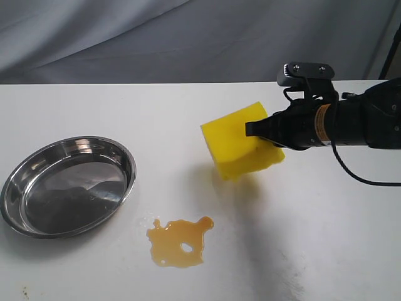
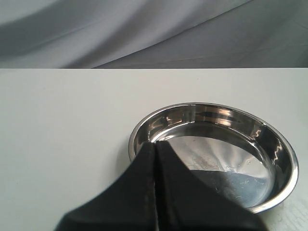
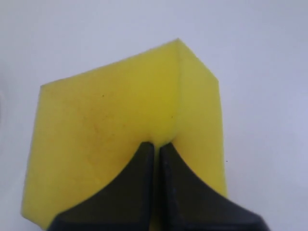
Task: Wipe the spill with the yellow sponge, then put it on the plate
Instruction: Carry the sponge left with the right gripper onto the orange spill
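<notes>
Near lobed glossy spill (image 1: pixel 169 241), seemingly porous sponge (image 1: pixel 229 141)

Bare white table (image 1: pixel 301 263) lies between the plate (image 1: pixel 130 175) and the spill (image 1: pixel 180 241), leaving a gap to pass through. The yellow sponge (image 1: pixel 235 144) hangs in the air beyond the spill, with open table below it.
</notes>
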